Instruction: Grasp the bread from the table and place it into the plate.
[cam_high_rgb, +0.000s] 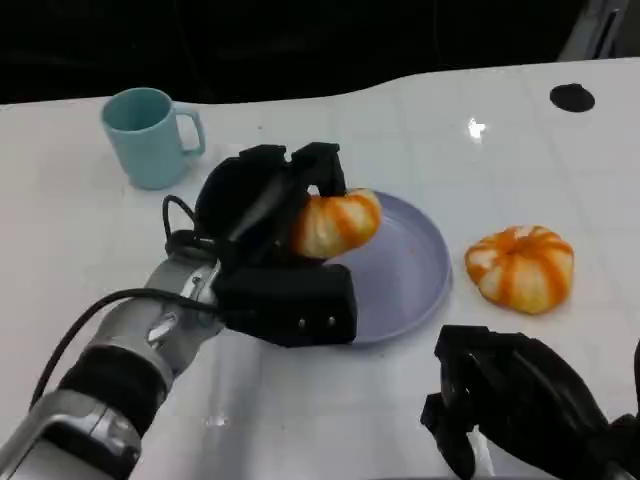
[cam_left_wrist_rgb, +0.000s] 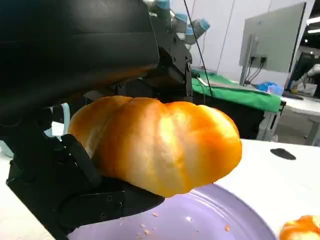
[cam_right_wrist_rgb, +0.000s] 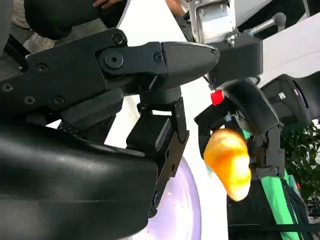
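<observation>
1. Here, the left hand's fingers (cam_high_rgb: 300, 175) were closed around the bread (cam_high_rgb: 335, 222), holding it just above the plate (cam_high_rgb: 420, 270) at centre frame, presumably for release there.
2. The left hand (cam_high_rgb: 275, 240) overlapped the plate's left rim.
3. At lower right, the right hand (cam_high_rgb: 500, 395) held nothing; how far its fingers were spread I cannot tell.
4. A second bread (cam_high_rgb: 520, 265) lay on the tabletop (cam_high_rgb: 60, 230), right of the plate.
</observation>
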